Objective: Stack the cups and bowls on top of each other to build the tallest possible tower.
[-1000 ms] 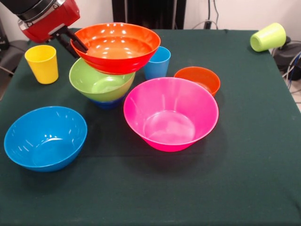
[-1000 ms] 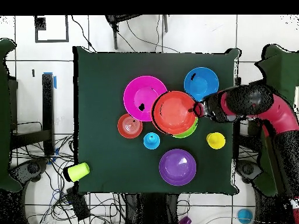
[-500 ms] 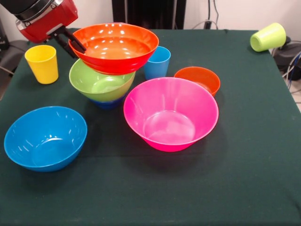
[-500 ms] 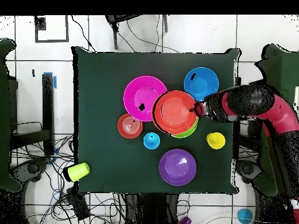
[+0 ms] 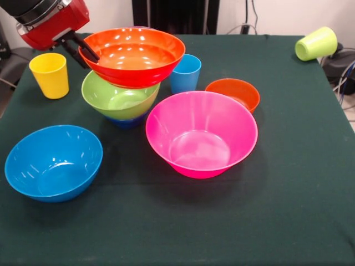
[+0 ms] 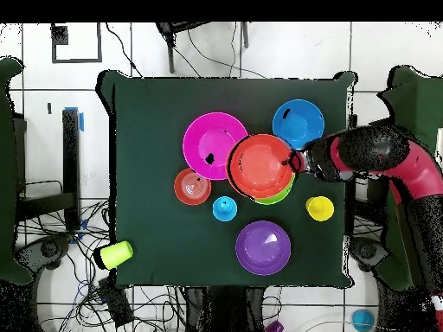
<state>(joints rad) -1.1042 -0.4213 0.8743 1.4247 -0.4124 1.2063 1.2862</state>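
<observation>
In the front view, the rim of the orange-red bowl is being pinched by the jaws of the gripper, closed on its edge. The bowl is being held level, extending away from the jaws, just above the lime green bowl, which is sitting on the small dark blue bowl; whether the two rims are touching cannot be told. The pink bowl is lying in front of the held bowl, on the tabletop.

In the overhead view, the orange-red bowl is being shown offset from the lime green bowl, which is peeking out on one side. By judgement, the bowl should be centred over the tower before being lowered, and released only once it is seated.
</observation>
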